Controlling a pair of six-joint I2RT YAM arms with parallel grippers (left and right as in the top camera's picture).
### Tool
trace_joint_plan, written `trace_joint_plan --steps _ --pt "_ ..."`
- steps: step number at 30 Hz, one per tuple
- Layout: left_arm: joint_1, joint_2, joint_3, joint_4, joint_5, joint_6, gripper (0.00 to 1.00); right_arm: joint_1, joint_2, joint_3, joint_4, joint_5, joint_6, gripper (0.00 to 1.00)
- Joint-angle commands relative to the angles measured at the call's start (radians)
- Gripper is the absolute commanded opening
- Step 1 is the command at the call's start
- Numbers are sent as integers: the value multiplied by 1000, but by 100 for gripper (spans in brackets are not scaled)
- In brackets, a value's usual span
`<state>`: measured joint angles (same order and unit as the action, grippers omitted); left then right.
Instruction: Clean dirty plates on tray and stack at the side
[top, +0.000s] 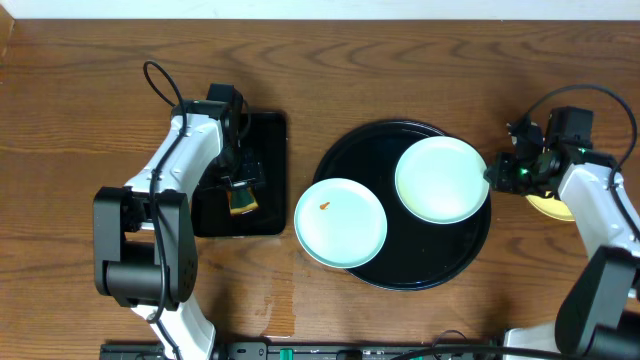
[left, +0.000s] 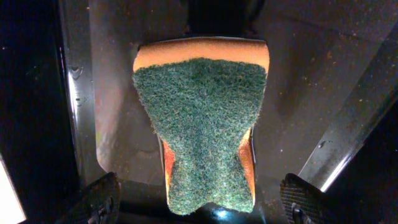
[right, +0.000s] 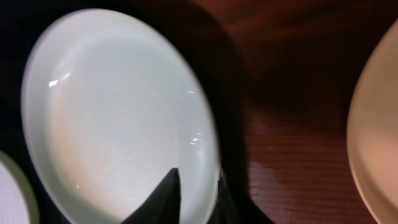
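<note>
Overhead, wood-grain tabletop (top: 400, 40), black tray (top: 430, 258), mint plate (top: 440, 180)

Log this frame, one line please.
left gripper open astride sponge | right gripper at right plate rim, grip unclear | smeared plate overhanging tray

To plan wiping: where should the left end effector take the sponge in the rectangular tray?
Grip the sponge by its orange sides at the narrow end, from above: it lies flat, green up, and the open left end effector straddles it.
</note>
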<state>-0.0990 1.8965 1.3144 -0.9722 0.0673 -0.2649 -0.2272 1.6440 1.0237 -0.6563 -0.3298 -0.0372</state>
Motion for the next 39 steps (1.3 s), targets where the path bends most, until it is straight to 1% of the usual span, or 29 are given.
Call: trace_joint_plan --steps 1,7,10,23,26,27,30,33,34,36,39 --pt "4 -3 7 -5 -16 -1 83 -50 76 -3 10 -66 10 23" --pt "4 -3 7 -5 -16 -1 83 -77 136 -3 72 -154 5 29" --pt "4 -3 7 -5 -16 -1 83 -76 137 -3 117 -169 6 30" --pt "4 -3 7 -5 -16 -1 83 -42 174 -3 186 -175 6 31" --pt "4 -3 7 -5 -16 -1 83 -41 175 -3 203 -141 6 31" --pt "4 -3 7 -5 -16 -1 83 -41 179 -3 209 -134 6 30" --pt "4 -3 7 -5 -16 -1 83 -41 191 -3 219 -175 6 20" --pt "4 -3 7 -5 -16 -1 83 -40 195 -3 220 -198 6 16" --pt "4 -3 7 -5 -16 -1 83 -40 195 -3 214 -198 6 9" --pt "4 -3 7 -5 -16 -1 83 -41 195 -3 209 -198 7 2" --pt "4 -3 7 -5 -16 -1 83 -41 193 -3 208 -198 25 1"
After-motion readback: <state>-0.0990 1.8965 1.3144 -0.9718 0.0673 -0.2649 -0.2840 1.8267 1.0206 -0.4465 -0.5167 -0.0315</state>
